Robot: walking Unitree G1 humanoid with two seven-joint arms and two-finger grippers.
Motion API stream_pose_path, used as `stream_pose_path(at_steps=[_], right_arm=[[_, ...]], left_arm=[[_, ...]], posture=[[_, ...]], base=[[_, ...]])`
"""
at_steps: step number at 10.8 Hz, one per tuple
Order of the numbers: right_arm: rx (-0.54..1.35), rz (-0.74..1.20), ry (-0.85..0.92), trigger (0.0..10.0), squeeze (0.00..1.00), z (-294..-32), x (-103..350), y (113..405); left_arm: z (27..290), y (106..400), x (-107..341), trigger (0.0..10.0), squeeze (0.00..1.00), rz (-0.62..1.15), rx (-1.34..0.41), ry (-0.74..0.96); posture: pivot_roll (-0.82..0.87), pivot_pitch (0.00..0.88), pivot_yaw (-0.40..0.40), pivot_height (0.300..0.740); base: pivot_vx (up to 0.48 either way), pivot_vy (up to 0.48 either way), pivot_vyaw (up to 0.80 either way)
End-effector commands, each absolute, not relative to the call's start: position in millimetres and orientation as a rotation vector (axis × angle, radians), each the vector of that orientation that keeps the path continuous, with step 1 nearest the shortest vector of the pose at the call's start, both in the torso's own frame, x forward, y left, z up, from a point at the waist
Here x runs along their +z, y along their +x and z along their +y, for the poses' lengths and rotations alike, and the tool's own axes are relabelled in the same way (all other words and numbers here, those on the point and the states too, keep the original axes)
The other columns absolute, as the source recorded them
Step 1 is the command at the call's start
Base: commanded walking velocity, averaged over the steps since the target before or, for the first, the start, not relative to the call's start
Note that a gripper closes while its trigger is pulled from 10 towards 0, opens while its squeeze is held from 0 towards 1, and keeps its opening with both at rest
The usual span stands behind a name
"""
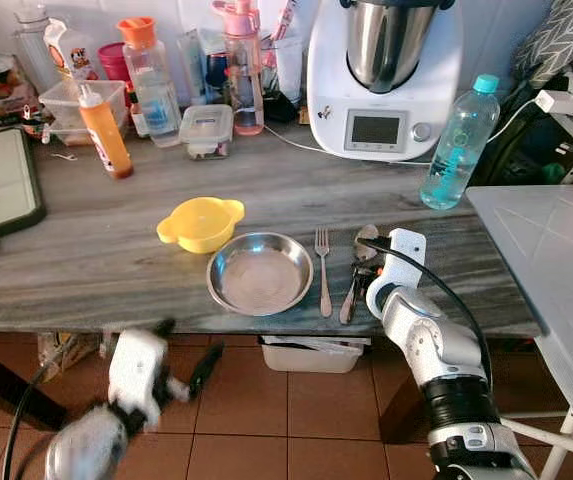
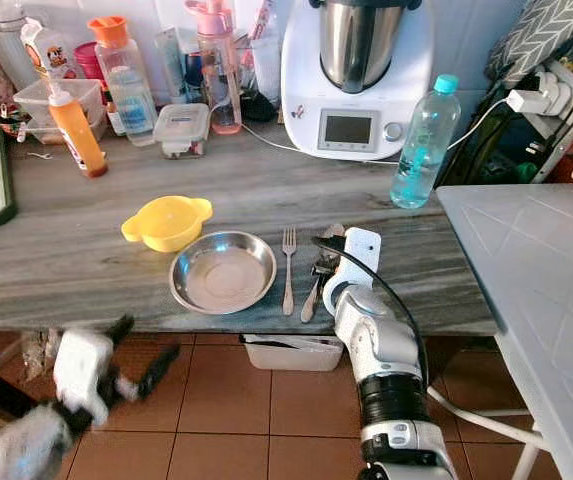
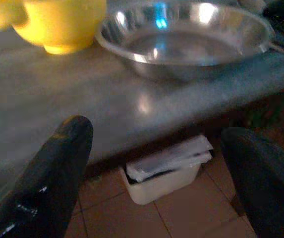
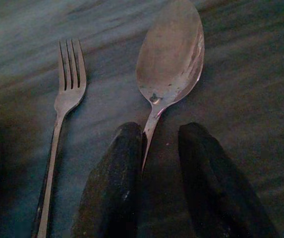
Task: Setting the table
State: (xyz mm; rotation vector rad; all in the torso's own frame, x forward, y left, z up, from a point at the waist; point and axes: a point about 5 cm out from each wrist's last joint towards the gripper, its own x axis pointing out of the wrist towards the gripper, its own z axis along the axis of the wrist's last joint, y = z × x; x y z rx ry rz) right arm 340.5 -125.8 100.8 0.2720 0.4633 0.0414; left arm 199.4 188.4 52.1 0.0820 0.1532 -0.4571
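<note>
On the grey stone counter (image 1: 96, 260) a steel plate (image 1: 260, 272) lies near the front edge, with a yellow two-handled bowl (image 1: 201, 222) touching its far left rim. To the right of the plate lie a fork (image 1: 322, 270) and then a spoon (image 4: 171, 54), both flat on the counter. My right gripper (image 4: 161, 131) rests low over the spoon's handle, its fingers slightly apart, the handle running along one finger (image 4: 117, 178). My left gripper (image 1: 181, 350) hangs below the counter's front edge, blurred, its fingers (image 3: 57, 168) spread wide with nothing between them.
A white kitchen machine (image 1: 386, 70), a blue-capped water bottle (image 1: 459, 145), an orange sauce bottle (image 1: 104, 130) and several jars stand along the back. A pale tray with a dark rim (image 1: 1, 185) holding a fork sits at far left. A white table (image 1: 556, 260) stands on the right; a white bin (image 1: 311, 353) sits under the counter.
</note>
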Motion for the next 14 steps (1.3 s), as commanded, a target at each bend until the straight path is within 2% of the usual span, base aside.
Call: stream_pose_path(at_steps=[1, 3, 5, 7, 8, 10, 12, 14], right_arm=[[0.043, 0.526, 0.264, 0.0, 0.00, -126, 88, 335], [0.042, 0.527, 0.258, 0.0, 0.00, -130, 88, 335], [0.044, 0.532, 0.258, 0.0, 0.00, -130, 86, 333], [0.045, 0.535, 0.259, 0.0, 0.00, -131, 85, 333], [0.046, 0.538, 0.259, 0.0, 0.00, -132, 84, 332], [0.045, 0.536, 0.259, 0.0, 0.00, -134, 84, 332], [0.047, 0.536, 0.259, 0.0, 0.00, -134, 83, 331], [0.051, 0.538, 0.250, 0.0, 0.00, -135, 82, 332]], left_arm=[[189, 195, 52, 10.0, 0.00, 0.139, -0.467, 0.103], [186, 134, 26, 10.0, 0.00, 0.150, -0.472, 0.102], [186, 102, 17, 10.0, 0.00, 0.171, -0.472, 0.103], [182, 133, 31, 10.0, 0.00, 0.134, -0.477, 0.106], [181, 138, 44, 10.0, 0.00, 0.033, -0.462, 0.107], [190, 141, 56, 10.0, 0.00, -0.050, -0.362, 0.132], [185, 143, 58, 10.0, 0.00, -0.043, -0.397, 0.113], [166, 143, 55, 10.0, 0.00, -0.039, -0.494, 0.102]], posture=[[0.12, 0.050, 0.023, 0.740], [0.12, 0.050, 0.025, 0.740], [0.12, 0.050, 0.026, 0.740], [0.12, 0.052, 0.027, 0.740], [0.12, 0.052, 0.026, 0.740], [0.12, 0.050, 0.025, 0.740], [0.13, 0.049, 0.021, 0.740], [0.12, 0.045, 0.020, 0.740]], base=[[0.000, 0.000, 0.00], [0.000, 0.000, 0.00], [0.000, 0.000, 0.00], [0.000, 0.000, 0.00], [0.000, 0.000, 0.00], [0.000, 0.000, 0.00], [0.000, 0.000, 0.00], [0.000, 0.000, 0.00]])
